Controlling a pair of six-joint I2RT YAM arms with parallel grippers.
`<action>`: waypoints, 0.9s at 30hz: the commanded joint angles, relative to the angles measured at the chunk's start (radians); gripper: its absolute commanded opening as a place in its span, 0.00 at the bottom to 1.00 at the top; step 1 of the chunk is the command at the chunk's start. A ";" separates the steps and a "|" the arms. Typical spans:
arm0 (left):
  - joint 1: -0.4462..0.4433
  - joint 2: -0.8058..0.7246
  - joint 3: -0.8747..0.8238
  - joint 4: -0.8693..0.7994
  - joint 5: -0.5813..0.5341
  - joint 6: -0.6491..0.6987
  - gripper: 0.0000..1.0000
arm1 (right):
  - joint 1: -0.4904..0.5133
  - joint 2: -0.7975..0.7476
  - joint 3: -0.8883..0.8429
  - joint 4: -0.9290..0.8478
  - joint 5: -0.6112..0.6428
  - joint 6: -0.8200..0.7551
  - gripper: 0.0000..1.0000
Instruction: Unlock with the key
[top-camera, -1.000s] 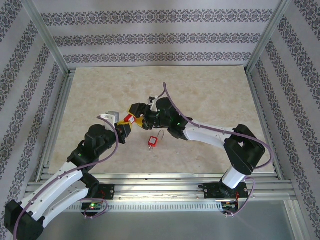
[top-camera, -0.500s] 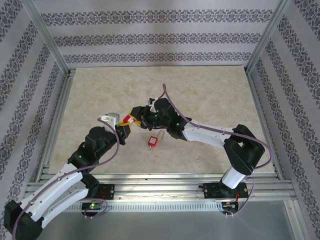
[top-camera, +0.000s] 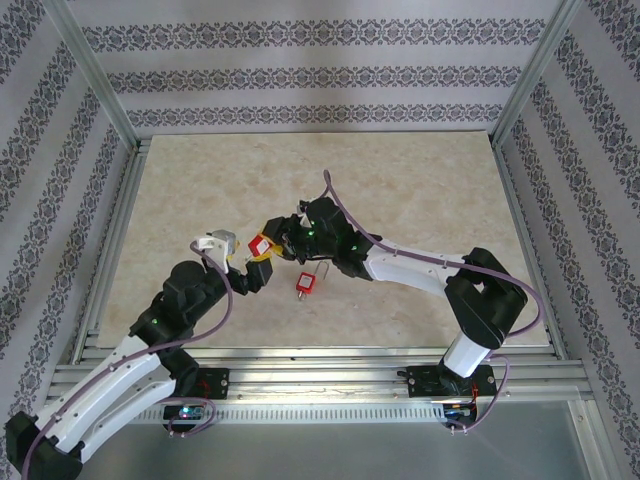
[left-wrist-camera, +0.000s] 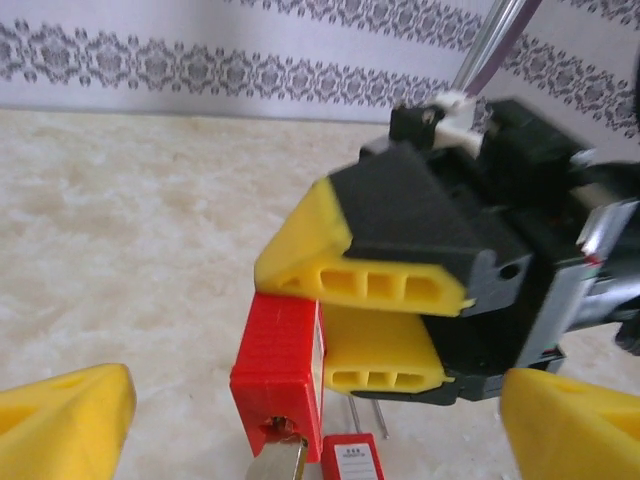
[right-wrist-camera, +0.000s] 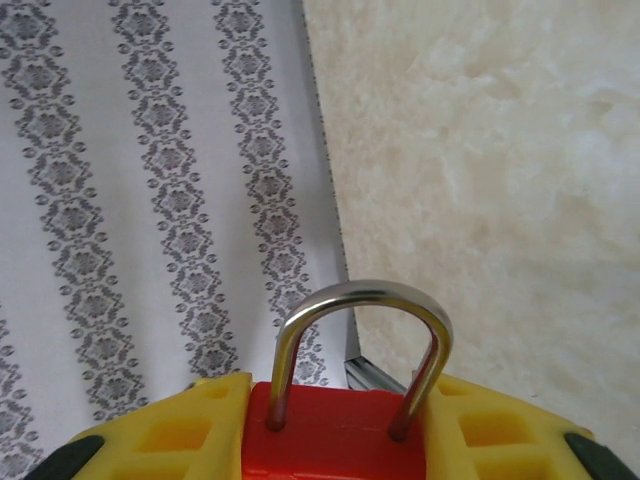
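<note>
Gripping a padlock (top-camera: 263, 245) between the fingers of the right tool (top-camera: 270, 240), up off the bench (top-camera: 430, 190) near its middle, with the shackle (right-wrist-camera: 360, 335) sticking out past the fingertips and a key (left-wrist-camera: 276, 464) sitting in the opposite end. Facing that end from the left and front with the left tool (top-camera: 256, 268), fingers spread wide to either side of the key. Leaving a second padlock (top-camera: 305, 283) lying on the bench just right of the held one, nearer the arm bases.
</note>
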 joint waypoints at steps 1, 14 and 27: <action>-0.009 -0.051 -0.013 -0.049 -0.063 0.018 1.00 | -0.032 -0.046 0.038 -0.082 0.003 -0.055 0.17; -0.038 0.061 0.158 -0.143 0.088 0.152 0.83 | -0.145 -0.155 0.070 -0.302 0.000 -0.208 0.16; -0.098 0.321 0.228 -0.036 0.102 0.626 0.52 | -0.143 -0.157 0.081 -0.295 -0.039 -0.215 0.15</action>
